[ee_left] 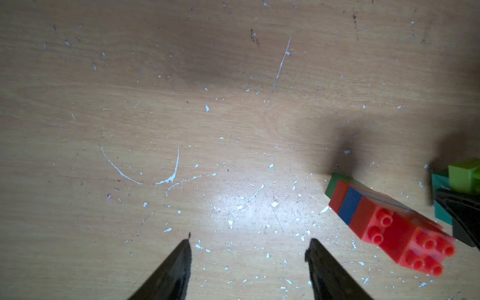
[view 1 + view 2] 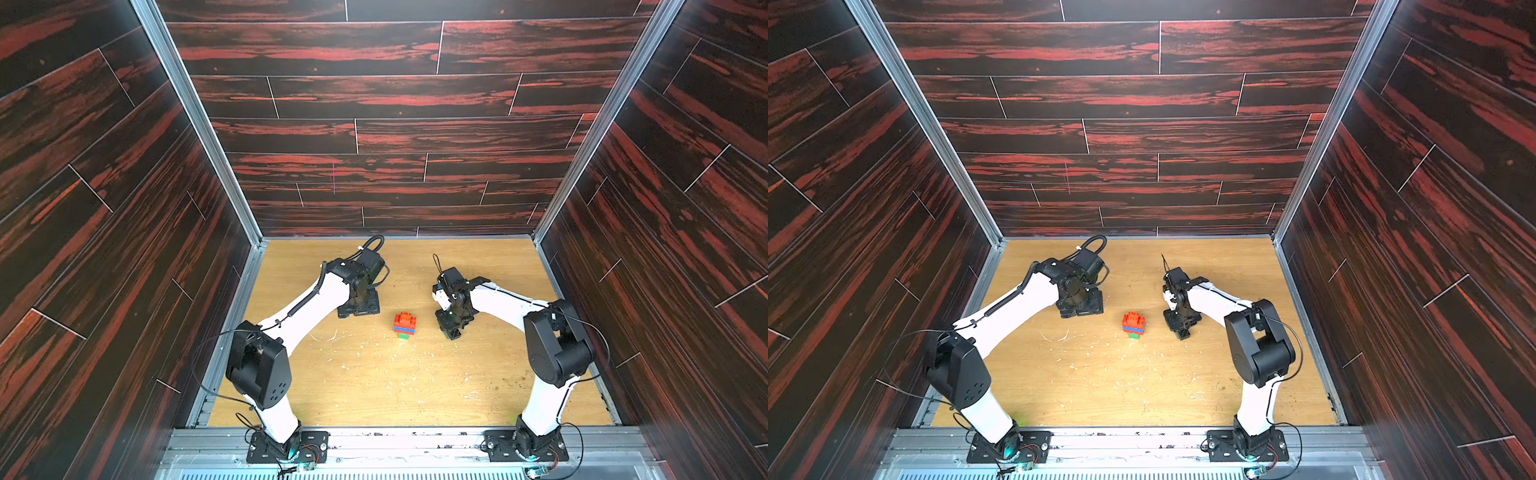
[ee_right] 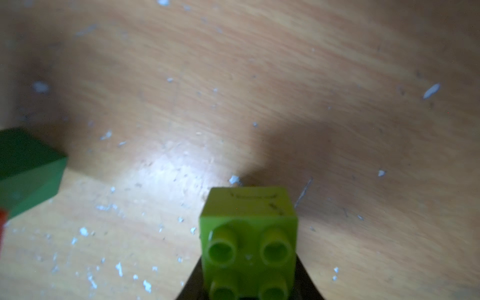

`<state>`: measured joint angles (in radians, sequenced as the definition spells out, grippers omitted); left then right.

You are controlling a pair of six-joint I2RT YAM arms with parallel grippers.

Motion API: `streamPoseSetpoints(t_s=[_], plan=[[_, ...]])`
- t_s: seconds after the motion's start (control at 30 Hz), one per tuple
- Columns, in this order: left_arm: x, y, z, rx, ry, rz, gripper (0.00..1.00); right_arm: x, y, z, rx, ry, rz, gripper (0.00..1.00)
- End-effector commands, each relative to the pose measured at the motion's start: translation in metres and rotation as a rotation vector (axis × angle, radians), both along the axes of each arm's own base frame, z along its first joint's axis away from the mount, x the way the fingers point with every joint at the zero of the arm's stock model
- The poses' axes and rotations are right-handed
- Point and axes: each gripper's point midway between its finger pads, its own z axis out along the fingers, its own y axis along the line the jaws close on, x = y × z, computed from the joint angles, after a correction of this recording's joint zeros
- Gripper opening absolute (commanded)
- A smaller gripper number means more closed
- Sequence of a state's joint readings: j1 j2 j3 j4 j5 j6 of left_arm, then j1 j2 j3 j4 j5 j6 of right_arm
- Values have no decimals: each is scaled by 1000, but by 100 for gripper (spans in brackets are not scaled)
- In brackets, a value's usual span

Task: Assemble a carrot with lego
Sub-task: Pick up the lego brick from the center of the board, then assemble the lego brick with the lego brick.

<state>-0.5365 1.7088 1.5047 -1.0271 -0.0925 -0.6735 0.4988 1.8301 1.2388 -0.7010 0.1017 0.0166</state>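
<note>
Between the two arms: red, blue and green plastic-brick carrot body (image 2: 404, 324) on the scratched wooden surface (image 2: 374, 382).
It stands studs up, green brick at the bottom, blue band above it, red bricks on top. Right pincer (image 2: 452, 332), just beside it, is clamped on a small lime-green studded brick (image 3: 248, 233) joined to a teal piece (image 1: 439, 181). Left pincer (image 1: 249, 246) hangs over bare wood on the stack's other side, jaws apart.
</note>
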Motion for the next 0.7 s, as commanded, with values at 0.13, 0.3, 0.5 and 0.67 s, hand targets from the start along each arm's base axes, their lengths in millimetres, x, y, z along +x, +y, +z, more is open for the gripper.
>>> streamPoseSetpoints(t_s=[0.13, 0.3, 0.5, 0.67], plan=[[-8, 22, 8, -1, -37, 47, 72, 8, 18, 92, 49, -169, 211, 0], [-14, 36, -2, -17, -36, 81, 72, 4, 41, 131, 84, -239, 372, 0], [-23, 54, -12, -25, -35, 122, 72, -13, 73, 163, 113, -286, 569, 0], [-30, 66, -16, -42, -44, 150, 72, -32, 106, 169, 130, -267, 714, 0]])
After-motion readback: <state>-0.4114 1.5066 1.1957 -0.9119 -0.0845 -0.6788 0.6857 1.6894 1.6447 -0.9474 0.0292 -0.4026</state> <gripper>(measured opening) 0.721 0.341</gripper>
